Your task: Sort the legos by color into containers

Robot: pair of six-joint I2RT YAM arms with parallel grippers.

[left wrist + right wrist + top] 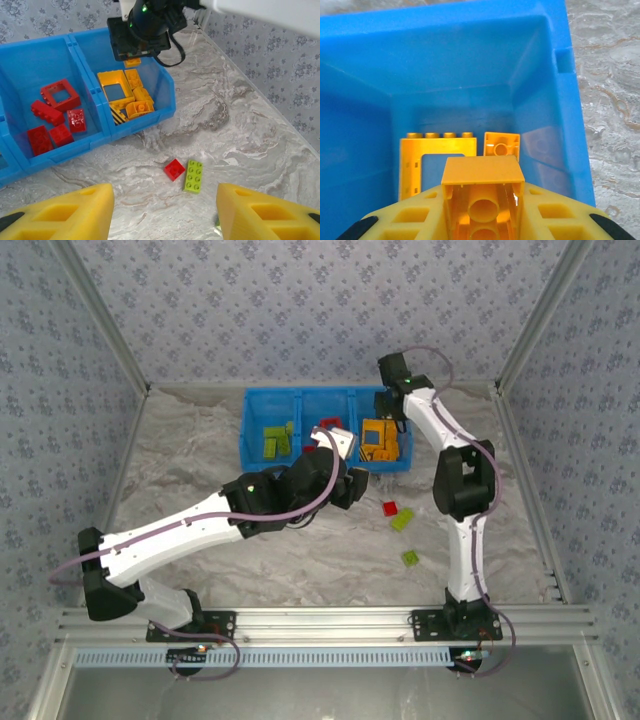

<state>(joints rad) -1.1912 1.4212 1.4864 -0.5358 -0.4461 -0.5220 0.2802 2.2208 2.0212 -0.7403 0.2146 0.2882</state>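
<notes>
**While Hovering Over the Last Compartment, Grips a Yellow Brick for the Drop**

While hanging above the right-hand compartment of the bin (300, 393), clamps a yellow brick (482, 172) between the pads of the right gripper (482, 217), directly over a yellow frame (437, 160) and other yellow pieces lying inside. Meanwhile spreads the left gripper (165, 210) wide and empty above the table (220, 560), pointed toward a red brick (174, 169) and a green brick (193, 176) set just beside each other, too close to tell whether touching, a little out from the bin's front wall. Farther toward the near edge, one more green piece (410, 558), loose and alone. Inside the bin, greens (275, 438) on the left, reds (55, 120) in the middle, yellows on the right. By the look of it, close to done, with the held brick and three strays left to place.

Risks a bounce on release: let go from too high onto the heap below, could skip off a neighbour and hop the front wall back onto the table. Risks a double catch on the left as well: with fingers so far apart and red and green so tightly paired, may close on both and carry green into the red compartment. May also brush the right arm, moving low over the bin, on any reach toward the middle.

No brand, label or legible writing anywhere; only black-and-yellow stripes on one piece (118, 115) among the yellows.
</notes>
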